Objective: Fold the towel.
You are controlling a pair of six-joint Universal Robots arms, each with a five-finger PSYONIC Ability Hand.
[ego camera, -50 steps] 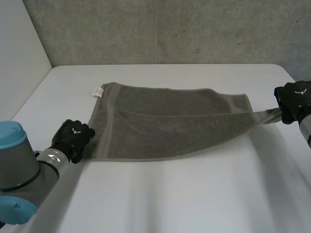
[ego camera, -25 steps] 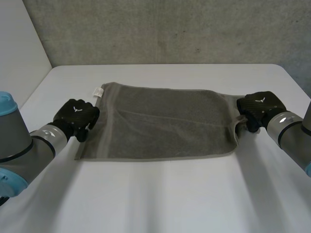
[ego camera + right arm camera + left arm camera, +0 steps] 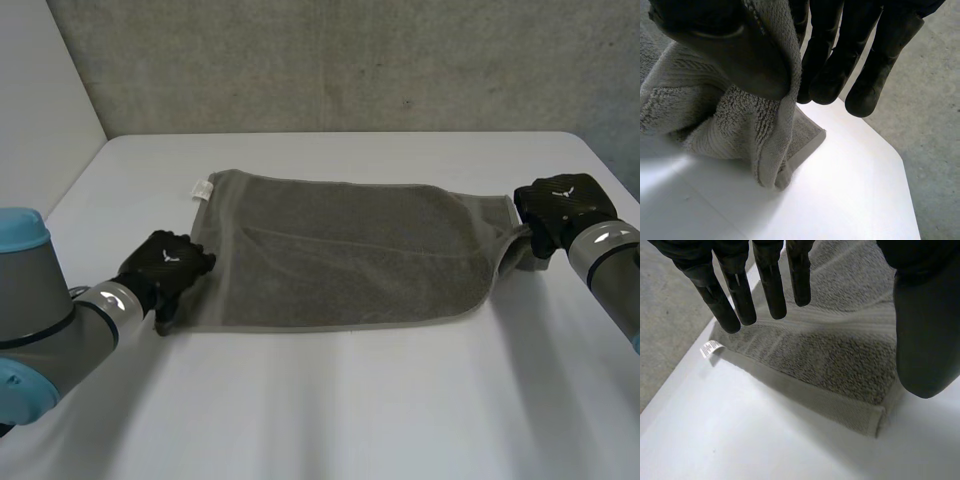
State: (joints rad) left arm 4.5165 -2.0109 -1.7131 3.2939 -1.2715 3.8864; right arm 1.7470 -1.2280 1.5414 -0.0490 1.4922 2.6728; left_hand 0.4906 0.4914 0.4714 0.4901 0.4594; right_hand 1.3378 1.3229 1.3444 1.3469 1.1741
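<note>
Left hand point(image 3: 165, 266) back at corner, fingers point(image 3: 772, 285) apart — right hand point(image 3: 560, 205) clamps towel point(image 3: 340, 255), shifted outward.

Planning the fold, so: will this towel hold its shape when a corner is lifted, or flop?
Probably floppy: the towel bunches and sags where the right hand pinches its corner. Likely grippy, not slippery: its pile looks rough and looped.

One grey towel point(image 3: 340, 255), one white label point(image 3: 201, 188), one table point(image 3: 350, 400), two hands, left hand point(image 3: 168, 268), right hand point(image 3: 562, 205)
</note>
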